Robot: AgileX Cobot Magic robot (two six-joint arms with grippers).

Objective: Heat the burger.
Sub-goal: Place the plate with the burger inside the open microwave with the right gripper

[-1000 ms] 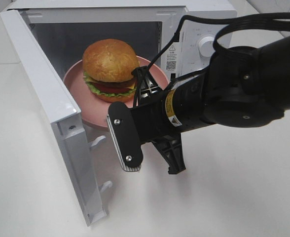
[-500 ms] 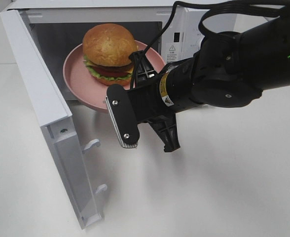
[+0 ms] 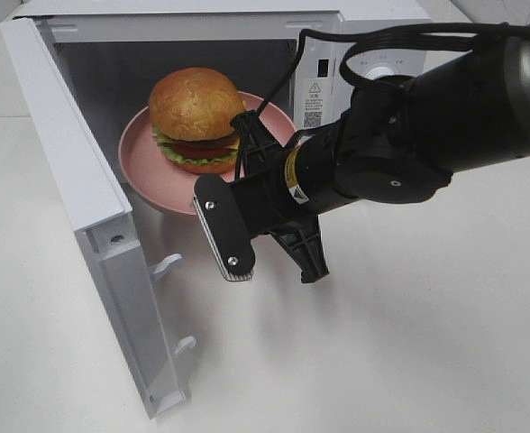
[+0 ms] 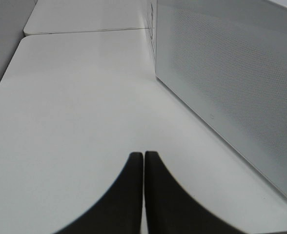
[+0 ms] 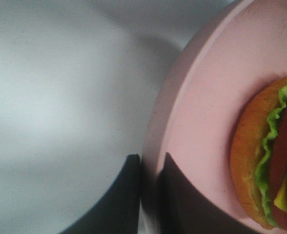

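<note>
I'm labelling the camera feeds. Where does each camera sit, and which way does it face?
Exterior high: mounted above, looking down at the open microwave, burger and plate; the right arm shows.
Left wrist: behind the shut left gripper, facing across the table toward a perforated white panel.
Right wrist: behind the right gripper, close up on the plate rim it pinches.
Shared: burger and plate, in the exterior and right wrist views.

the glossy golden-brown burger [image 3: 196,115] sat on a round pink plate [image 3: 141,158], half inside the open white microwave oven [image 3: 184,25]; the black right gripper [image 3: 250,137] was at the plate's rim.
</note>
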